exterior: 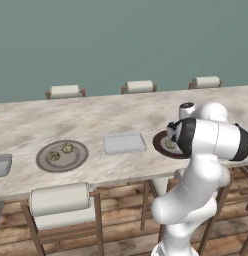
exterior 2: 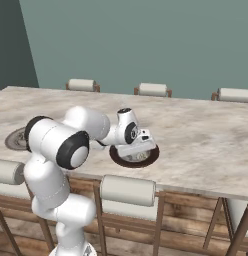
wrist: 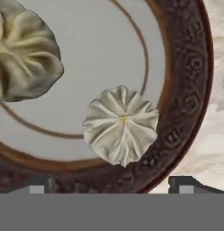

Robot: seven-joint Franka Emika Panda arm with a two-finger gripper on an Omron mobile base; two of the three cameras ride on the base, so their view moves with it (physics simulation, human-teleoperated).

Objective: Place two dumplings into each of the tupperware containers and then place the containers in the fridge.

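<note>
Hovering over small pleated pale dumpling (wrist: pixel 120 125), gripper (wrist: pixel 111 185) fingers stood wide, empty; looked soft, light; grasp its sides.

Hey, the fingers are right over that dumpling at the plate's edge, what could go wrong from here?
1. The pleated dumpling lies against the raised brown rim of the plate, so one of the fingers may land on the rim instead of beside it.
2. A second dumpling sits close by and could get nudged.
3. The tupperware container is off to the side, so a loose grip may drop the dumpling on the way.
</note>
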